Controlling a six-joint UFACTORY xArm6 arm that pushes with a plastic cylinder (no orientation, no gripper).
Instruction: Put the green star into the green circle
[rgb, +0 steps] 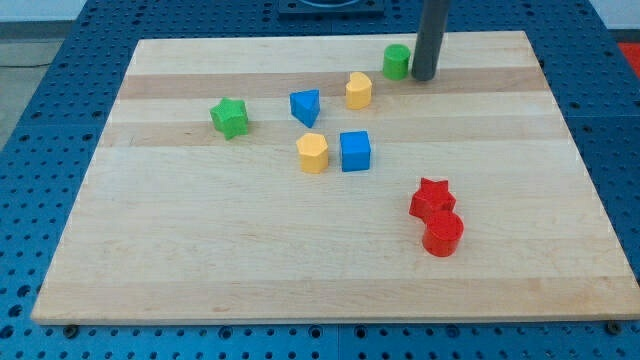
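The green star (229, 117) lies on the wooden board at the view's left. The green circle (396, 61), a short green cylinder, stands near the view's top, right of centre. My tip (423, 76) is at the end of the dark rod, just to the right of the green circle, very close to it or touching it. The tip is far to the right of the green star, with other blocks in between.
Between star and circle stand a blue triangle (305, 106), a yellow block (358, 90), a yellow hexagon (312, 153) and a blue cube (354, 151). A red star (432, 199) and red cylinder (442, 234) touch at the lower right. The board edge (330, 41) runs just above the circle.
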